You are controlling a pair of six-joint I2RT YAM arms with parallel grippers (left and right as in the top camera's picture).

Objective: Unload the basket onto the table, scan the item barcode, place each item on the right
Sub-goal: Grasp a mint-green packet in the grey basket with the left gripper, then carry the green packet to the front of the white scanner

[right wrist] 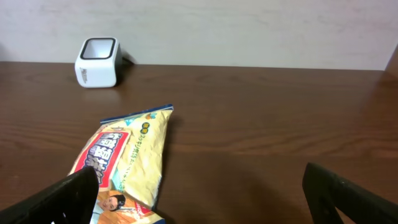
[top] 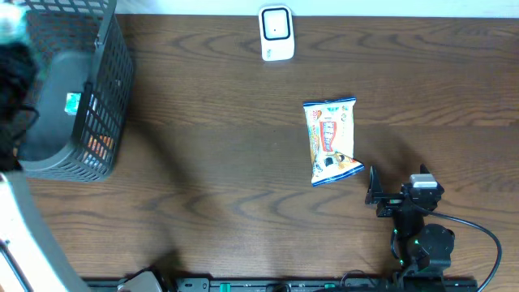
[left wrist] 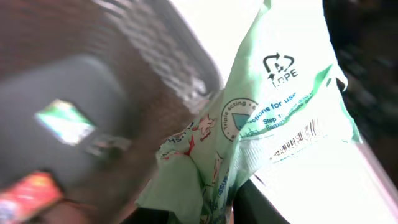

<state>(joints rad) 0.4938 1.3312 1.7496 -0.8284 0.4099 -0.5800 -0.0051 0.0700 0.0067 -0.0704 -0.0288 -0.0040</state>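
Pick step: left end effector (left wrist: 211, 210) pinches green pouch (left wrist: 280, 93) at basket (top: 109, 113), right end effector (right wrist: 205, 200) sits wide; next needs barcode (left wrist: 298, 138) turned toward scanner (top: 276, 34).

Right arm (top: 427, 243): matte black, rounded joint housing, small green light glowing on it. Pale grey boxy block (top: 424, 186) sits at the wrist. Thin black cable (top: 483, 233) loops out from the base. Right hand (top: 375, 193): fingers (right wrist: 67, 198) black, flat, wedge-shaped. Left arm (top: 15, 77): black and white, blurred, detail unreadable.
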